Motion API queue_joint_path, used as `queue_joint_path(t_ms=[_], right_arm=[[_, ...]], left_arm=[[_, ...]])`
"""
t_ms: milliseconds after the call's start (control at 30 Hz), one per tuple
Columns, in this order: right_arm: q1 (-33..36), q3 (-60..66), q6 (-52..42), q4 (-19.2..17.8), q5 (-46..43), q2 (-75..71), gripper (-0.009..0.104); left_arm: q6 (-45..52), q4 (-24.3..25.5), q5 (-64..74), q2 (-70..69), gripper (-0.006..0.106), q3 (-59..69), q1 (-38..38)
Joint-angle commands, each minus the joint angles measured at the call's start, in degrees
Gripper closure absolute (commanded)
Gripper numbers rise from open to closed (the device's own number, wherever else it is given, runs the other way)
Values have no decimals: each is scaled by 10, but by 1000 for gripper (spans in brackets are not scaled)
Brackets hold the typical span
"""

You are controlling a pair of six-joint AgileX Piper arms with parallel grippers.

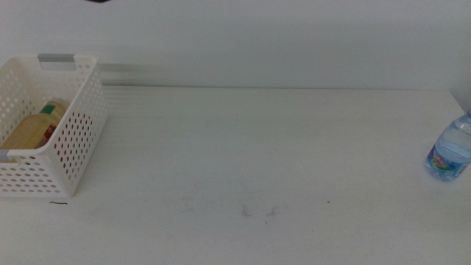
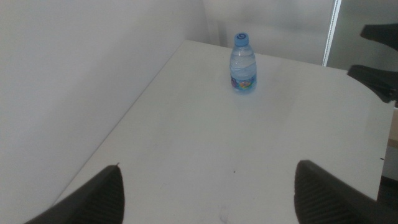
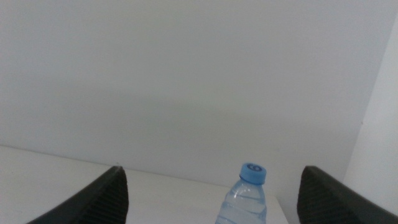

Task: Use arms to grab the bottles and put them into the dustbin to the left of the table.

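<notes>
A small clear water bottle with a blue cap stands upright at the table's far right edge. In the left wrist view the water bottle is far across the table from my open left gripper. My right gripper is open, with the water bottle just ahead between its spread jaws and apart from them. The white perforated dustbin sits at the far left and holds a yellow tea bottle lying down. Only a dark tip of one arm shows in the middle view.
The white table carries a few small dark scuff marks near its front middle. A pale wall runs behind the table. Two dark jaw shapes of the other arm show to the right of the bottle in the left wrist view.
</notes>
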Motion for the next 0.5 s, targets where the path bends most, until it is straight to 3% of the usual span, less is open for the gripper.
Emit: queue_joint_path(t_ms=[0, 300, 467], right_arm=[[-2, 2, -21, 0, -66, 57, 8], [-2, 2, -26, 39, -175, 334, 8], [-1, 2, -25, 86, -238, 435, 8]], left_arm=[[0, -4, -3, -3, 7, -1, -2], [0, -4, -3, -3, 7, -1, -2], [0, -4, -3, -3, 7, -1, -2]])
